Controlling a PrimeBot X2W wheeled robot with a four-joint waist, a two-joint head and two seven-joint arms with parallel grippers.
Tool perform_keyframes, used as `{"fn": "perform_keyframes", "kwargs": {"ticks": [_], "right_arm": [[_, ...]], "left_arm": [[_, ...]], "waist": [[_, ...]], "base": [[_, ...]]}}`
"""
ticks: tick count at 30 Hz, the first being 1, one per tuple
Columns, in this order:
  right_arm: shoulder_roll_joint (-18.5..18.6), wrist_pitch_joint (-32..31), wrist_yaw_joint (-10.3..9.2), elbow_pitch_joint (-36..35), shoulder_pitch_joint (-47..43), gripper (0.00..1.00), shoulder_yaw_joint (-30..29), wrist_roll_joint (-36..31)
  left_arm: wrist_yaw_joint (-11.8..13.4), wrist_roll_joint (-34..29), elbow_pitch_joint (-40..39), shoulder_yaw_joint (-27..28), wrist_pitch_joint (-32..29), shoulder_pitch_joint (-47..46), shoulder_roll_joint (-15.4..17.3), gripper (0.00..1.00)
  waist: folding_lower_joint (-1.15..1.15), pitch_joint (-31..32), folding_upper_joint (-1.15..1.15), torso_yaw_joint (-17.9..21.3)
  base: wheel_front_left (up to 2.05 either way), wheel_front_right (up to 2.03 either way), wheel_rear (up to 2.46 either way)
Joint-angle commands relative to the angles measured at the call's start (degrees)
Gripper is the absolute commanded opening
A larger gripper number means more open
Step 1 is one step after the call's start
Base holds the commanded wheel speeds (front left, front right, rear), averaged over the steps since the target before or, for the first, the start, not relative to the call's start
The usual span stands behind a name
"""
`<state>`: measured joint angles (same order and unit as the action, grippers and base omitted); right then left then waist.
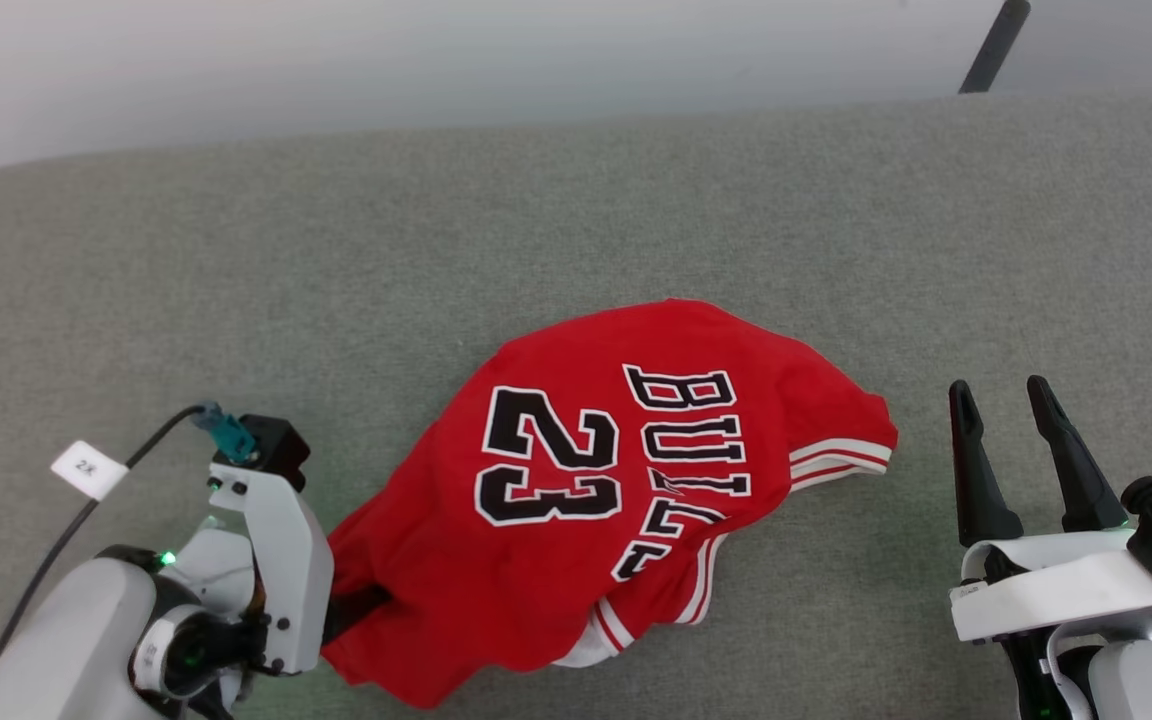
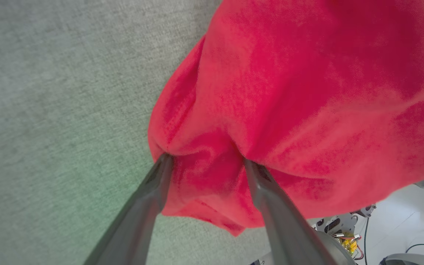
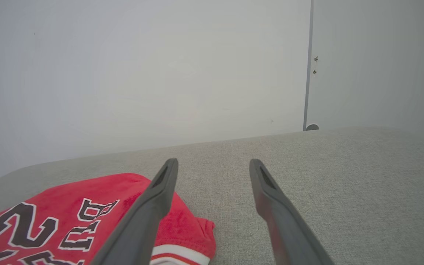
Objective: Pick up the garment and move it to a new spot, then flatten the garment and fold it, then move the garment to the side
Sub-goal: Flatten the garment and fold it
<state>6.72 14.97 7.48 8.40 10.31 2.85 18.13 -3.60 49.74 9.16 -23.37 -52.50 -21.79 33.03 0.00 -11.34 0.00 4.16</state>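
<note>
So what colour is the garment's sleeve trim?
White with red stripes; the sleeve trim of the garment shows best in the head view.

The left arm (image 1: 66, 630) is pale grey and rounded, ending in a white angular wrist bracket (image 1: 281, 560) dotted with small dark screws, beside a small green light (image 1: 168, 558). A black cable (image 1: 66, 540) carrying a white tag marked "2X" (image 1: 88, 468) runs to a teal connector (image 1: 228, 430). The right gripper (image 1: 997, 386) has two long, dark, tapering fingers (image 1: 976, 480) on a curved white housing (image 1: 1056, 590) with a black knob (image 1: 1141, 495).
</note>
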Motion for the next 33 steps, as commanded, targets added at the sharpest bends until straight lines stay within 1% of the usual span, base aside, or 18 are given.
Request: {"fn": "perform_keyframes", "kwargs": {"ticks": [1, 2, 3, 4, 5, 9, 13, 19, 23, 28, 33], "right_arm": [[-0.1, 0.3, 0.02, -0.2, 1.0, 1.0, 0.2, 0.4], [-0.1, 0.3, 0.02, -0.3, 1.2, 1.0, 0.2, 0.3], [-0.2, 0.3, 0.02, -0.3, 1.3, 1.0, 0.3, 0.3], [-0.2, 0.3, 0.02, -0.3, 1.2, 1.0, 0.3, 0.3], [-0.3, 0.3, 0.02, -0.3, 1.3, 1.0, 0.2, 0.3], [-0.3, 0.3, 0.02, -0.4, 1.7, 1.0, -0.2, 0.1], [-0.4, 0.3, 0.02, -0.4, 1.5, 1.0, -0.5, -0.1], [-0.7, 0.3, 0.02, -0.2, 1.4, 1.0, -0.4, -0.1], [-0.8, 0.3, 0.02, -0.3, 1.4, 1.0, -0.2, 0.0], [-1.0, 0.3, 0.02, -0.2, 1.7, 1.0, 0.4, 0.3], [-1.4, 0.3, 0.02, 0.0, 2.1, 1.0, 1.2, 0.9]], "left_arm": [[-0.3, -0.2, 1.0, -0.1, 0.0, -0.6, -0.4, 1.0], [-0.4, -0.5, 1.9, -0.3, 0.2, -1.0, -0.4, 1.0], [-0.5, -0.5, 2.7, -0.5, 0.3, -1.3, -0.6, 0.95], [-0.6, -0.3, 3.6, -0.5, 0.5, -1.5, -0.9, 0.26], [-0.9, -0.2, 4.2, -0.5, 0.7, -1.9, -1.1, 0.0], [-1.5, -0.9, 5.4, -1.1, 0.7, -3.3, -0.6, 0.0], [-1.9, -0.9, 4.8, -0.8, 0.5, -5.1, 0.2, 0.0], [-1.0, -1.3, 1.6, 0.3, -0.2, -8.1, 1.7, 0.0], [-1.0, -2.2, -0.4, 0.9, -0.5, -10.4, 3.0, 0.0], [-1.5, -4.2, -2.8, 0.9, 0.2, -15.6, 3.4, 0.0], [-3.0, -7.1, -2.4, -1.4, 2.9, -21.6, 2.7, 0.0]], "waist": [[0.0, -0.6, 0.0, 0.5], [0.0, -0.8, 0.0, 0.6], [0.0, -1.0, 0.0, 0.7], [0.0, -1.1, 0.0, 0.8], [0.0, -1.2, 0.0, 0.8], [0.0, -1.6, 0.0, 0.8], [0.0, -1.5, 0.0, 0.5], [0.0, -1.0, 0.0, 0.4], [0.0, -1.0, 0.0, 0.7], [0.0, -1.3, 0.0, 2.0], [0.0, -1.9, 0.0, 4.3]], "base": [[0.0, 0.0, 0.0], [0.0, 0.0, 0.0], [0.0, 0.0, 0.0], [0.0, 0.0, 0.0], [0.0, 0.0, 0.0], [0.0, 0.0, 0.0], [0.0, 0.0, 0.0], [0.0, 0.0, 0.0], [0.0, 0.0, 0.0], [0.0, 0.0, 0.0], [0.0, 0.0, 0.0]]}}
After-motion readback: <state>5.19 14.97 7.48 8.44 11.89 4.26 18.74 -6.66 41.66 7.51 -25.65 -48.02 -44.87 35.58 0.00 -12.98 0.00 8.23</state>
